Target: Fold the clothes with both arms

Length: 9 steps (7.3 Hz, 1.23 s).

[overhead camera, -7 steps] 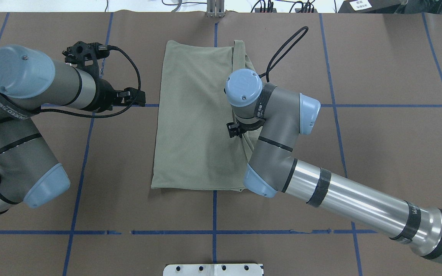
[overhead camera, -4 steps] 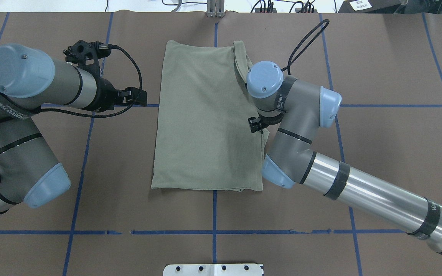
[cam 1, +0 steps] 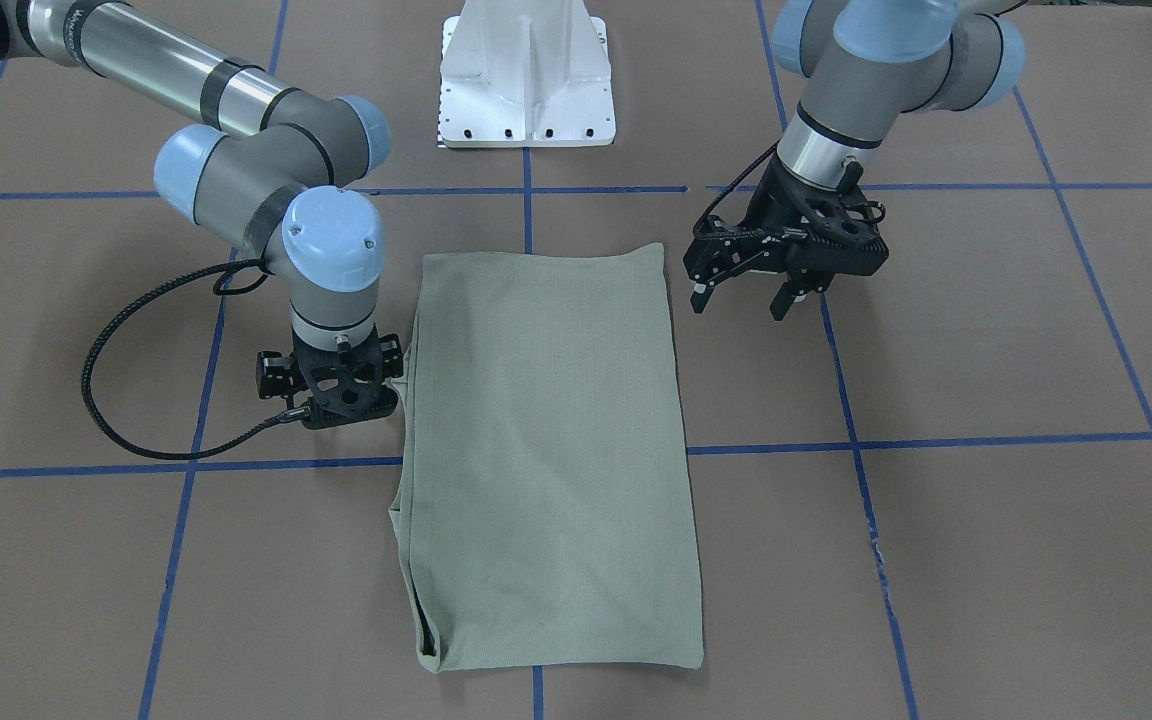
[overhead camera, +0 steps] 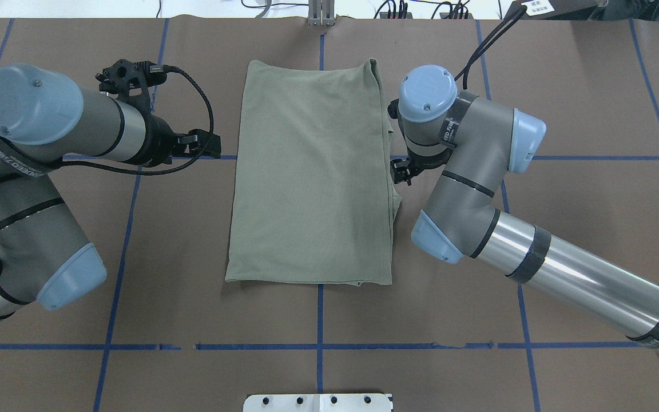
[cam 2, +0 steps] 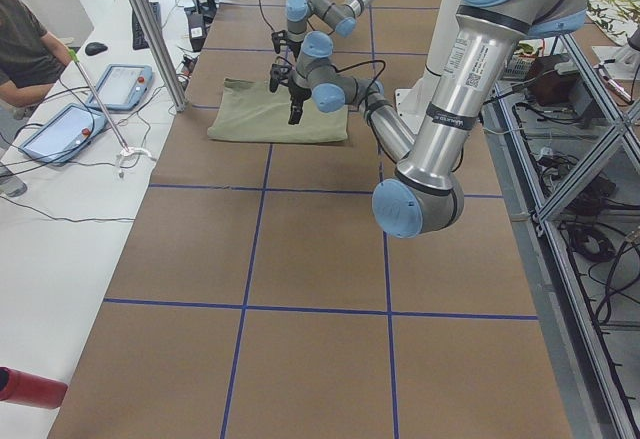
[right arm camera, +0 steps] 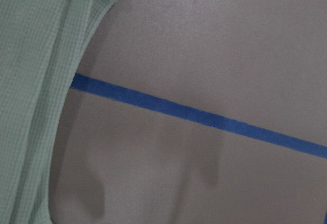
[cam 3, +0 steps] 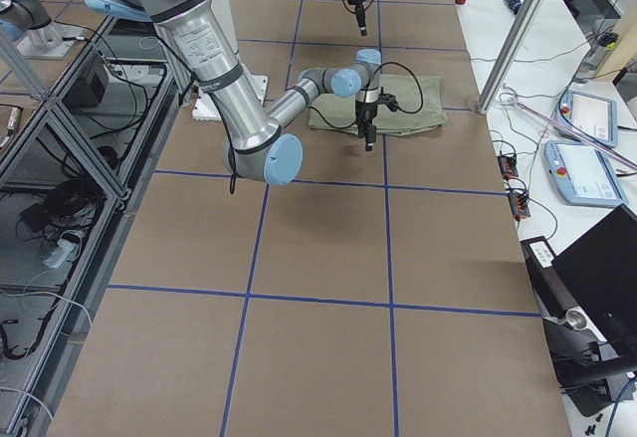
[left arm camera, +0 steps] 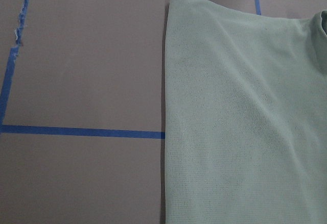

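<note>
Sage shirt (cam 1: pixel 546 440), right end effector (cam 1: pixel 341 398) beside edge.

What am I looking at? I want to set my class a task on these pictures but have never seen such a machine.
You see a robot's left arm and right arm at a brown table marked with blue tape. Each ends in a two-finger hand. One camera looks down from behind the robot, one faces it from across the table, two look along the table from its ends, and one sits on each wrist. A sage-green shirt, folded into a long rectangle, lies flat between the arms. The left hand hangs open above the table beside it, empty. The right hand points down next to the shirt's other long edge; its wrist camera shows bare table below, so it seems to hold nothing, though its fingers are hidden.
</note>
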Tool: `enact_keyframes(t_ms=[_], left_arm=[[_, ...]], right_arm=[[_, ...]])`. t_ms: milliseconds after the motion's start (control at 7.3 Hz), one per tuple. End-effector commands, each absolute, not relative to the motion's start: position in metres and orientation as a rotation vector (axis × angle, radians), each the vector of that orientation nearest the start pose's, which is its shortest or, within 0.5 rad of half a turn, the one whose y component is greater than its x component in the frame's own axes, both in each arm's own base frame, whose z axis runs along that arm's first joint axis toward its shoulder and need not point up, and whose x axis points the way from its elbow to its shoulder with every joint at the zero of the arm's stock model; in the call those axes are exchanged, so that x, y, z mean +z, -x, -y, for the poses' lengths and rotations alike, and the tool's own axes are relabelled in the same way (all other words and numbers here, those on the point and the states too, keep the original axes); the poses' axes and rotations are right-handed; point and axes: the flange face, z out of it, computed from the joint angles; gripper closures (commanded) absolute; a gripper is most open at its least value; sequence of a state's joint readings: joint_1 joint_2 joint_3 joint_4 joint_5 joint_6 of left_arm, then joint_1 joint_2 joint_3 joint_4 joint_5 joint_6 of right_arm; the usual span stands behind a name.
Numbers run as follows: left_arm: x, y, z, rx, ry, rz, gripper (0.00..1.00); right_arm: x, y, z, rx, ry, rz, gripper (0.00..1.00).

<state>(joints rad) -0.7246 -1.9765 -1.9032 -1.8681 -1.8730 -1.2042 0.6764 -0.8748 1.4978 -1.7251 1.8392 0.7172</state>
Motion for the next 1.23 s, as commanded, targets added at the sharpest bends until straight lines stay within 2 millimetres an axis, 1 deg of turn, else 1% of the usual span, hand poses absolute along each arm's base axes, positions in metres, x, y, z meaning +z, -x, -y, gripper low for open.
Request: enact_keyframes(t_ms=[0, 137, 274, 411, 548, 685, 822, 959, 1097], left_arm=[[0.249, -0.372, 0.468, -0.169, -0.301, -1.025, 0.0], [0.249, -0.371, 0.468, -0.17, -0.302, -1.026, 0.0], [0.251, -0.372, 0.469, -0.171, -0.301, -1.021, 0.0], [0.252, -0.373, 0.47, -0.171, -0.299, -1.022, 0.0], [0.254, -0.381, 0.465, -0.18, -0.276, -1.026, 0.0], [0.263, -0.409, 0.441, -0.207, -0.188, -1.04, 0.0], [0.264, -0.435, 0.416, -0.262, -0.102, -1.065, 0.0], [0.263, -0.459, 0.389, -0.295, -0.028, -1.083, 0.0], [0.263, -0.477, 0.368, -0.336, 0.02, -1.085, 0.0]], right_arm=[[0.251, 0.501, 0.555, -0.227, -0.173, 0.568, 0.0], [0.232, 0.519, 0.573, -0.22, -0.166, 0.559, 0.0], [0.23, 0.529, 0.593, -0.21, -0.194, 0.579, 0.0], [0.23, 0.526, 0.602, -0.204, -0.216, 0.619, 0.0], [0.22, 0.525, 0.593, -0.215, -0.176, 0.679, 0.0], [0.213, 0.511, 0.58, -0.194, -0.168, 0.728, 0.0], [0.218, 0.492, 0.559, -0.191, -0.172, 0.766, 0.0], [0.219, 0.475, 0.545, -0.2, -0.162, 0.808, 0.0], [0.214, 0.468, 0.538, -0.165, -0.15, 0.834, 0.0]])
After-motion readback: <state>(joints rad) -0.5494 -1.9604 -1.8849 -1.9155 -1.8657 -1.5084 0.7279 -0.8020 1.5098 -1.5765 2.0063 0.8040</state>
